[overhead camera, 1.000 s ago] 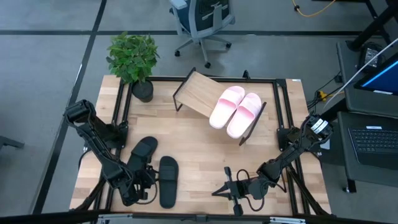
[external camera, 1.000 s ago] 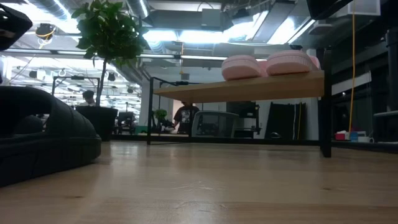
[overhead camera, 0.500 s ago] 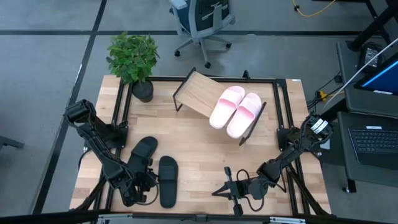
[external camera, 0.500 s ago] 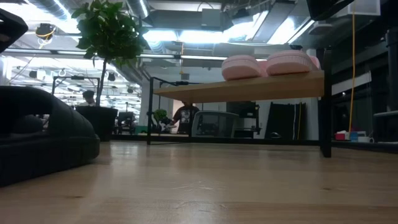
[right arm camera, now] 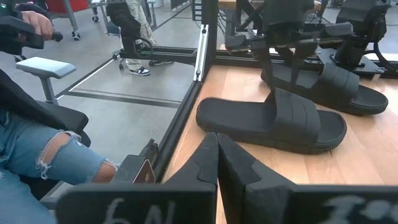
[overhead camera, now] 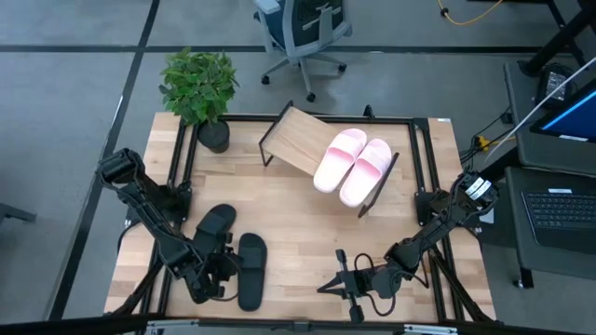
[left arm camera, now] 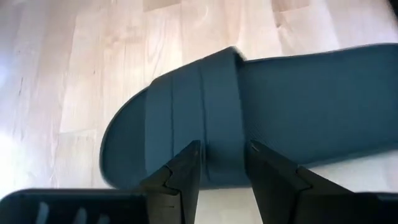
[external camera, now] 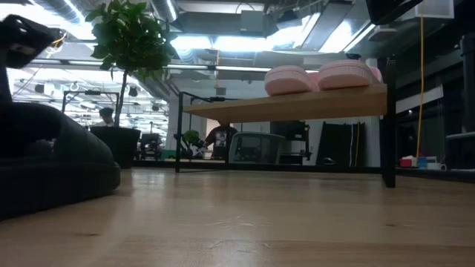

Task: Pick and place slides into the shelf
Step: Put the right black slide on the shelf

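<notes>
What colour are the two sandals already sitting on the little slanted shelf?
Pale pink, both sandals, lying side by side on the shelf. The high view shows it best.

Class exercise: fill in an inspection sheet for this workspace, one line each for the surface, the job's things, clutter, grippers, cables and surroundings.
Surface: light wooden tabletop inside a black frame.
Job's things: two pink slides lie side by side on the slanted shelf; two black slides lie on the tabletop near the left arm.
Clutter: potted plant at the far left corner.
Grippers: left gripper open, fingers either side of a black slide's strap, not closed on it; right gripper shut, empty, parked at the near edge.
Cables: dark cable looped at the right arm's wrist.
Surroundings: office chair behind the table, laptop on the right, a seated person.
</notes>
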